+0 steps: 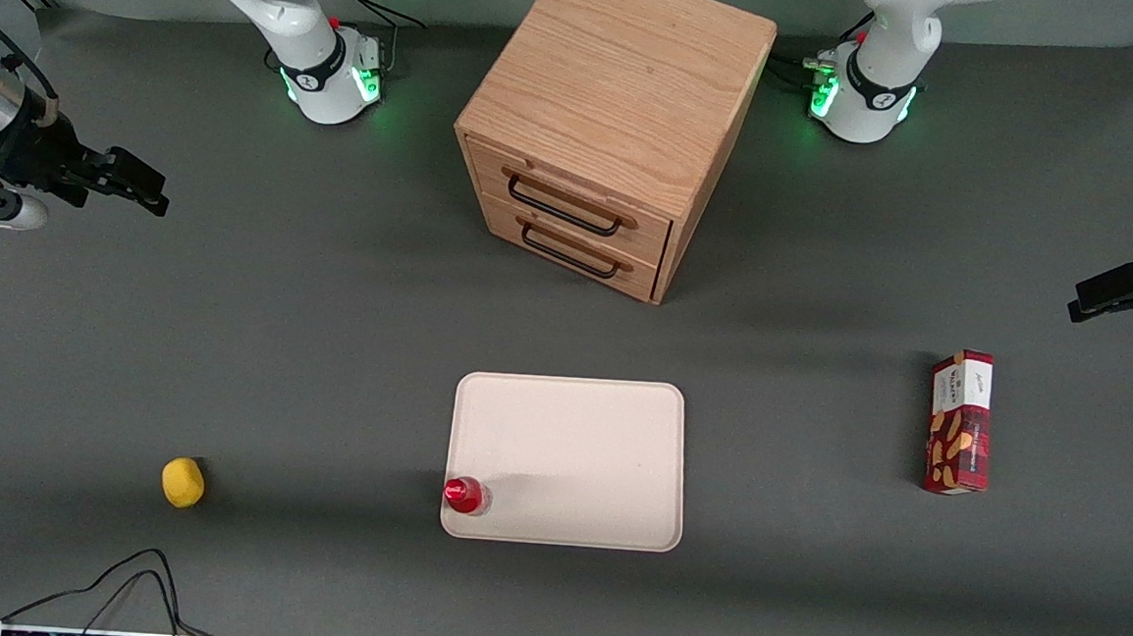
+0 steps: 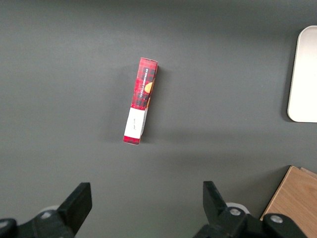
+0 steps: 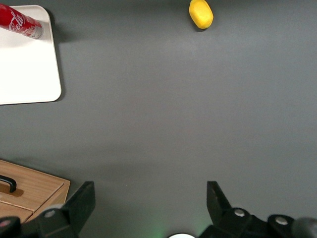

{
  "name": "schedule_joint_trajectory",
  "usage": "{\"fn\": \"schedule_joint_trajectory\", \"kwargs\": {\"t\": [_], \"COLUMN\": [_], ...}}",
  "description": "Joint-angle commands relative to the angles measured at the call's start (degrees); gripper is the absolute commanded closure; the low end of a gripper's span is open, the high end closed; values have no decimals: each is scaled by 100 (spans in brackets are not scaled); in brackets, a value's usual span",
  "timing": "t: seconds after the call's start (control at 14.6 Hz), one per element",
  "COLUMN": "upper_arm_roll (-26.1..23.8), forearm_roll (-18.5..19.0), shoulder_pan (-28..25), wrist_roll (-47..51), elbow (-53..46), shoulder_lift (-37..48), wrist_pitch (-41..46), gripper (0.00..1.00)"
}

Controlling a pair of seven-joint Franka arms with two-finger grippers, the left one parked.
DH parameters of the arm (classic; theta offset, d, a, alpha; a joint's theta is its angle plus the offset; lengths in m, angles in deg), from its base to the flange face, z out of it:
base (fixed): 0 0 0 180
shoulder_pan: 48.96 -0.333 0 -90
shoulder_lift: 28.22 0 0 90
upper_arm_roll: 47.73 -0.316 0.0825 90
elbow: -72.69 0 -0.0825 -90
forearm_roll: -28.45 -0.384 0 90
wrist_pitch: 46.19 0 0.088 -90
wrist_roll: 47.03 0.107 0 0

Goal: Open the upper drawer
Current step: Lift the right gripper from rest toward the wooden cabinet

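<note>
The small wooden cabinet (image 1: 619, 95) stands in the middle of the table, farther from the front camera than the tray. Its upper drawer (image 1: 575, 186) is closed, flush with the cabinet front, with a black wire bar handle (image 1: 563, 210). The like lower drawer (image 1: 580, 250) under it is closed too. My right gripper (image 1: 146, 189) hovers above the table toward the working arm's end, well apart from the cabinet, open and empty. In the right wrist view the gripper (image 3: 151, 188) is open over bare mat, and a corner of the cabinet (image 3: 34, 188) shows with a bit of a black handle (image 3: 7, 183).
A white tray (image 1: 579, 427) lies nearer the front camera than the cabinet, with a red can (image 1: 465, 496) on its corner. A yellow lemon (image 1: 183, 482) lies toward the working arm's end. A red cookie box (image 1: 959, 422) lies toward the parked arm's end. Cables run along the front edge.
</note>
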Motion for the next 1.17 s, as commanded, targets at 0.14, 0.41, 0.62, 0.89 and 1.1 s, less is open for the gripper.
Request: {"fn": "schedule_joint_trajectory", "kwargs": {"t": [0.14, 0.41, 0.62, 0.89, 1.1], "upper_arm_roll": [-21, -65, -74, -100, -345], "forearm_roll": [-143, -151, -151, -151, -151], "shoulder_pan": [79, -131, -727, -1729, -2205], "wrist_roll": [0, 53, 9, 0, 0], "elbow": [135, 39, -14, -303, -619], "shoulder_lift": [126, 38, -58, -462, -796], "wrist_pitch": [-82, -161, -267, -267, -267], "gripper": [0, 0, 0, 0, 0]}}
